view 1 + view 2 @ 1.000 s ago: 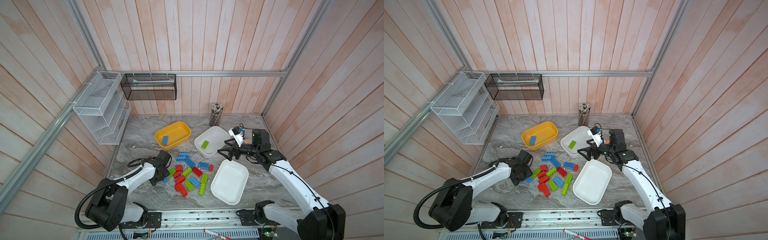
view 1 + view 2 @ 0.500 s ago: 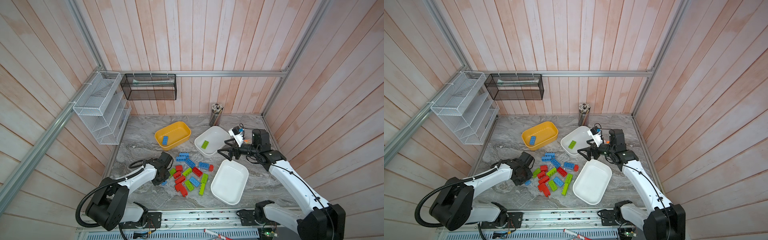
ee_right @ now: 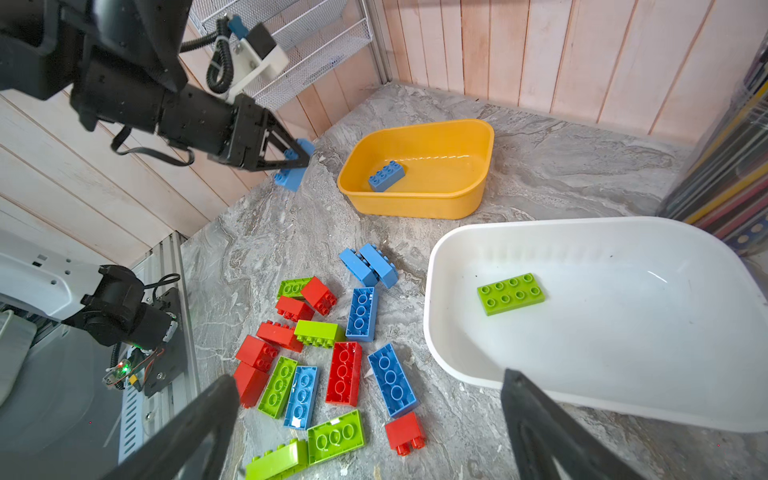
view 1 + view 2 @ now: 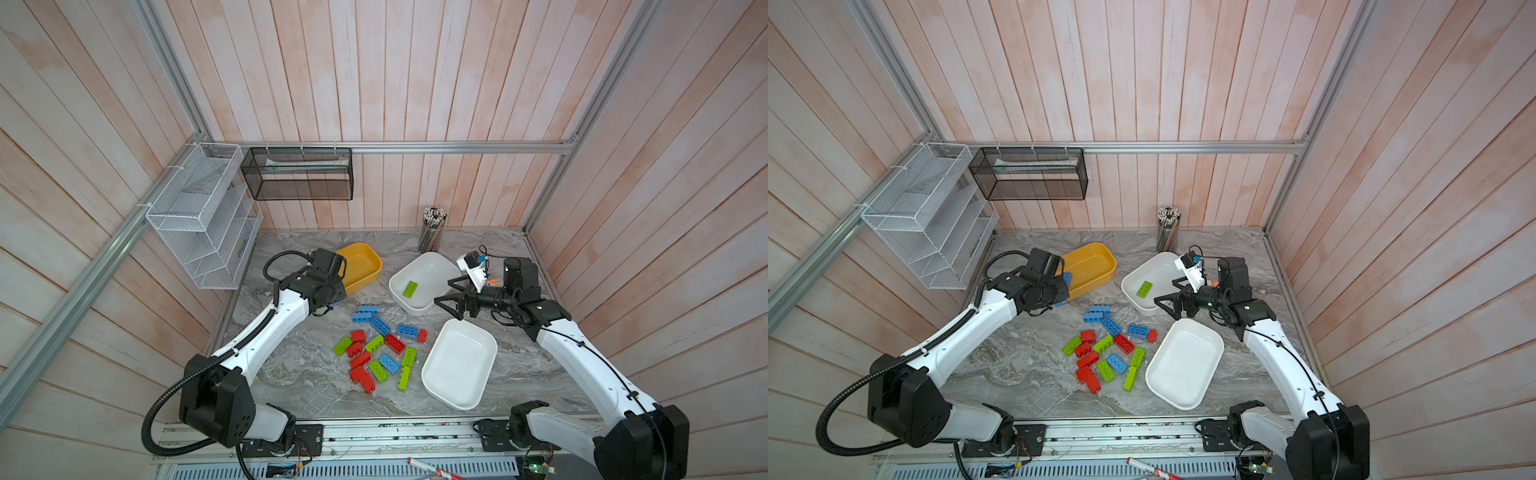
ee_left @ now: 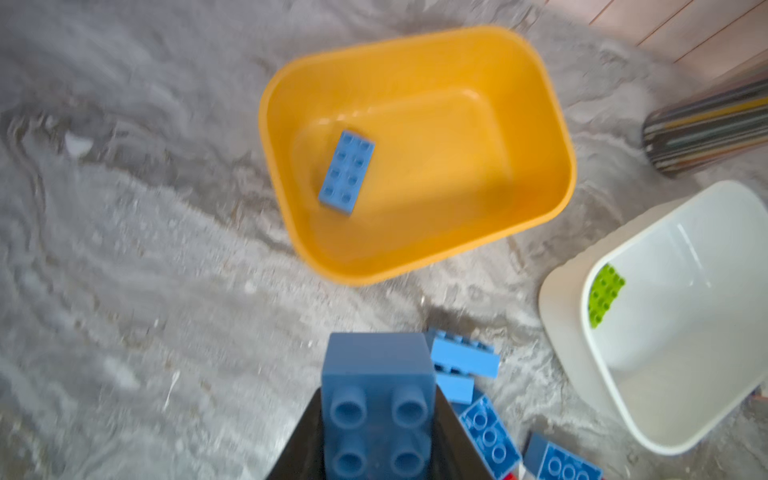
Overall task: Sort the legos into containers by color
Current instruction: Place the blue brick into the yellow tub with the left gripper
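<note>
In transit: the left gripper point(image 3: 301, 160) is clamped on a blue brick point(image 3: 291, 178) short of the yellow tub point(image 3: 415, 203).
The brick is held above the worktop point(image 3: 561, 166) toward its back left corner, just outside the tub rim; its flat side walls appear to be pinched, though blur limits certainty. A second blue brick point(image 3: 386, 175) lies inside. The right gripper point(image 4: 445, 292) is spread wide, empty. The bricks point(image 4: 394, 343) are judged light, rigid and glossy, best taken across plain walls.

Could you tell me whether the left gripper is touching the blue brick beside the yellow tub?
Touching. In the right wrist view the left gripper is clamped on the blue brick from both sides.
</note>
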### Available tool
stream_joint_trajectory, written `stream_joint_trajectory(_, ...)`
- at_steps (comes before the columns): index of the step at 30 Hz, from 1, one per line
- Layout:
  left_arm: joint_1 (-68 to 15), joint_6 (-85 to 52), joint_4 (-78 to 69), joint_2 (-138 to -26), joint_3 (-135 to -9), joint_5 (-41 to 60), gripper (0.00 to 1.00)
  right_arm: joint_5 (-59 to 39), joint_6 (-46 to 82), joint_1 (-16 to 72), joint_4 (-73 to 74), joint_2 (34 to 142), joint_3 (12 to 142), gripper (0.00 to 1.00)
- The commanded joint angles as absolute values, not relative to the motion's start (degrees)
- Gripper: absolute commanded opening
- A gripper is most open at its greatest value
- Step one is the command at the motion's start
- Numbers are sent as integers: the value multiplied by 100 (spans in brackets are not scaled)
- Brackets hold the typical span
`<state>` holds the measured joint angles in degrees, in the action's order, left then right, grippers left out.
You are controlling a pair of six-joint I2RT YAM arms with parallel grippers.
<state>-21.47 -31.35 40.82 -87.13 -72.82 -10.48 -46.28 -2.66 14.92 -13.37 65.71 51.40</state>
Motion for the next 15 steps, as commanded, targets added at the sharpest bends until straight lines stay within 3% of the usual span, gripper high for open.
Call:
stream_joint_trajectory(1, -1980, -1872, 3500, -9521, -7770, -802, 27, -4764, -158, 1516, -1152, 6687, 5355, 98)
stream_joint_trajectory(13, -1881, -1073, 2874, -12007, -9334, -1039, 28, -4551, -386, 1521, -1427, 6712, 5349, 98)
stream_joint_trajectory(15, -1853, -1081, 2854, -12137, -9421, -1081, 33, -4527, -408, 1513, -1482, 6697, 5345, 98)
